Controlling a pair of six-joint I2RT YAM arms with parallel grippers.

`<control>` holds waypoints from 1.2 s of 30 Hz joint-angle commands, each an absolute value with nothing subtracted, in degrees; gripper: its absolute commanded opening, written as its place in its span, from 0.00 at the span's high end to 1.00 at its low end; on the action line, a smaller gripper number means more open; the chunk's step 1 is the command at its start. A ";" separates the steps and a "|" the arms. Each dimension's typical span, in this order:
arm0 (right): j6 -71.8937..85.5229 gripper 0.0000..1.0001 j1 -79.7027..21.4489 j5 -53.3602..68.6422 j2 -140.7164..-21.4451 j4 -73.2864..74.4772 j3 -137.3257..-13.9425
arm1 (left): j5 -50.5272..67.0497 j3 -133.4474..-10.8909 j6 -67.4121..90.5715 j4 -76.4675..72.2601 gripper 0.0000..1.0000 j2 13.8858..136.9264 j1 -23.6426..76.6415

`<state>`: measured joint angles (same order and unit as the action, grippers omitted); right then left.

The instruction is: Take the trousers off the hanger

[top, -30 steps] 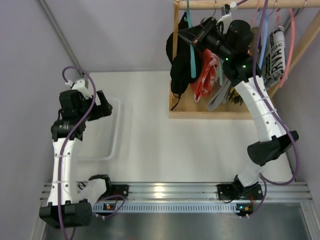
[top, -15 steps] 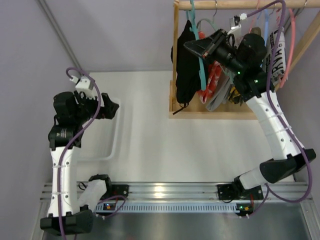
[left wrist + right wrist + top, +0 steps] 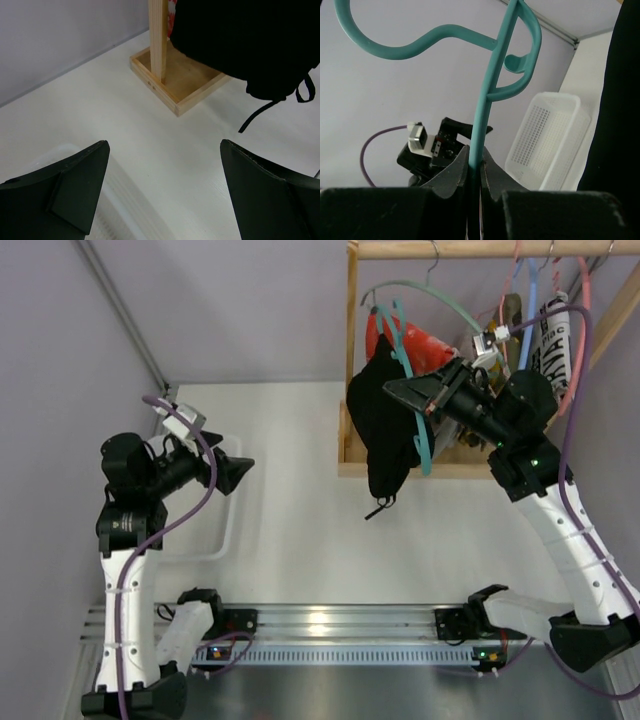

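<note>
- The black trousers point(image 3: 385, 425) are draped over the teal hanger point(image 3: 425, 445), out in the air in front of the wooden rack's left end, far right of the table. A drawstring can be seen dangling off the low end.
- The hanger is pinched on its thin stem by the right gripper point(image 3: 395, 392), jaws pressed tight around it. In the right wrist view the hook looks free, with nothing around it.
- The left gripper point(image 3: 240, 470) is spread wide and holds nothing. It's pointed right, at the trousers, but well apart from them.
- Step in hand, by the look of it: the cloth gets grabbed by the left gripper and slid off.
- Done well, a thick fold of cloth should be taken rather than the drawstring, and the bite placed below the hanger bar so no plastic gets caught.
- The hanger is best held steady and level-ish while the pull goes left and down, along the bar, so nothing snags.
- The white basket point(image 3: 233, 510) sits near left, under the left arm. Probably the drop spot.
</note>
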<state>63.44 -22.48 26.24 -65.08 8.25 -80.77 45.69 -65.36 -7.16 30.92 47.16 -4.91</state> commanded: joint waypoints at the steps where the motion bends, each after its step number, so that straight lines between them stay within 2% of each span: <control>1: 64.51 1.00 -22.06 26.81 -60.65 2.72 -77.79 | 47.64 -66.44 -8.96 23.92 0.01 47.90 -2.91; 5: 64.69 1.00 -22.06 26.19 -58.63 2.90 -73.58 | 41.24 -67.23 -12.38 20.92 0.01 51.40 3.59; 8: 64.07 1.00 -22.06 25.93 -57.31 2.81 -72.60 | 33.59 -68.46 -13.97 18.73 0.01 54.65 12.19; 11: 63.90 1.00 -21.71 25.23 -57.04 3.25 -72.86 | 23.32 -68.38 -13.80 14.26 0.02 56.77 23.79; 14: 64.07 1.00 -21.36 25.49 -57.57 3.08 -73.30 | 12.33 -68.29 -13.10 11.09 0.01 60.02 39.48; 17: 64.25 1.00 -21.27 25.14 -57.92 3.08 -73.74 | 2.66 -67.85 -12.83 5.22 0.01 62.48 50.49; 20: 64.77 1.00 -21.09 24.70 -58.36 3.25 -74.18 | -5.43 -69.08 -10.12 1.42 0.01 65.91 57.01; 28: 66.36 1.00 -21.00 24.17 -60.46 4.04 -76.55 | -13.96 -70.31 -9.23 -7.63 0.02 74.60 67.22; 30: 66.71 1.00 -21.01 24.08 -60.73 4.48 -77.08 | -18.09 -70.92 -8.36 -8.70 0.01 76.19 67.94; 36: 67.32 1.00 -21.09 23.29 -61.79 4.92 -78.31 | -20.30 -71.02 -4.13 -10.02 0.01 78.75 69.69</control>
